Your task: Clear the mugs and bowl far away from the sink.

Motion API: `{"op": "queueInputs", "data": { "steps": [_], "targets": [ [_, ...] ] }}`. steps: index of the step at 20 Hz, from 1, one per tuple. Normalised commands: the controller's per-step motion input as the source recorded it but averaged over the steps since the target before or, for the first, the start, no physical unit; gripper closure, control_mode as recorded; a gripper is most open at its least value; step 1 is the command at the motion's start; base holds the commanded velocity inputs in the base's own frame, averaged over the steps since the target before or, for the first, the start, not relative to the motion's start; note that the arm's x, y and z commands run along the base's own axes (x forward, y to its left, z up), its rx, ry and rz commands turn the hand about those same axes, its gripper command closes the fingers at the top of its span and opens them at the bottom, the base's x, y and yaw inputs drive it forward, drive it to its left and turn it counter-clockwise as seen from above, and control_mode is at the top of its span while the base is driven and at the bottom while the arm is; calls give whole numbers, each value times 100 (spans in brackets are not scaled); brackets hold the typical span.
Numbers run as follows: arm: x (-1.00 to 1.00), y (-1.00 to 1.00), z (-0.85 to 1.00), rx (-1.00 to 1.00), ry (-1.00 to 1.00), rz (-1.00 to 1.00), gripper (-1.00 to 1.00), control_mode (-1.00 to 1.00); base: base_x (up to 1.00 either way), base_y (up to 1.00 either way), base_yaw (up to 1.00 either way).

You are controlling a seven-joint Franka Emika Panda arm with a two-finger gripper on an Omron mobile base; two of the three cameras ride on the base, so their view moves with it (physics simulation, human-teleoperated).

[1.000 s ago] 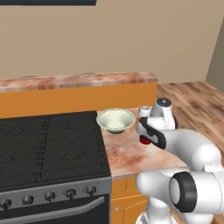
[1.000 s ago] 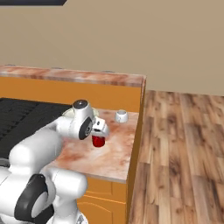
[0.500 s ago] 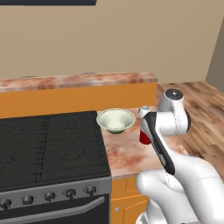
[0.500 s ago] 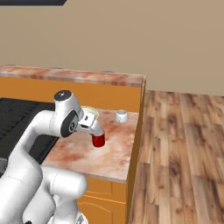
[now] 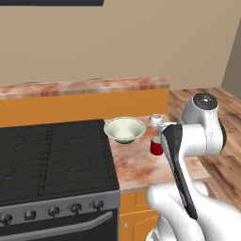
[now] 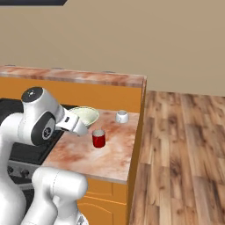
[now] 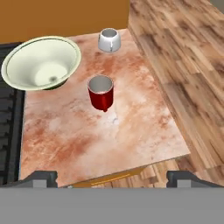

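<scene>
Plainly unlabelled: red mug (image 7: 101, 92), bowl (image 7: 40, 63), white mug (image 7: 109, 40); gripper (image 7: 111, 178) wide open, empty.

A: What is covered in the left base view?
B: The arm (image 5: 181, 164) hides a small part of the red mug (image 5: 156, 148).
A: And the stove (image 7: 9, 109)?
B: The hand view's left edge cuts it off.

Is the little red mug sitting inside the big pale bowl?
No. The red mug stands upright on the counter by itself, apart from the bowl.
</scene>
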Motion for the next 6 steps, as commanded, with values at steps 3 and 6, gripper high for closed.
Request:
{"op": "queueInputs", "data": {
  "steps": [3,6],
  "targets": [
    [-64,0,80,6,-2,-10,-100,-100,0,0,0],
    [-61,-2,76,9,-1,-11,-100,-100,0,0,0]
  ]
}}
